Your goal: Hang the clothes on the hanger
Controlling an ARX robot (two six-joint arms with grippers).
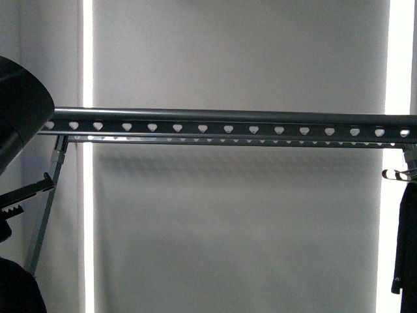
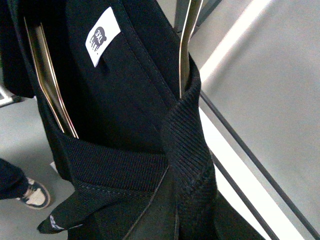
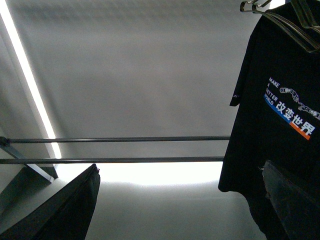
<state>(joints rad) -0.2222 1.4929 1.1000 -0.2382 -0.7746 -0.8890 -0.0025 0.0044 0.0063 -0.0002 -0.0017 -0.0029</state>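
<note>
While aloft, T-shirt (image 3: 280, 125) on hanger (image 3: 286, 21)

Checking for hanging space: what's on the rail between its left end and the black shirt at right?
Nothing. In the front view the rail runs bare up to the black shirt at right.

A: What runs across the front view?
B: A dark rail (image 1: 228, 124) with a row of heart-shaped holes, set before a grey wall (image 1: 234, 52) between two bright strips (image 1: 86, 228).
A: And lower down?
B: The plain grey wall.
</note>
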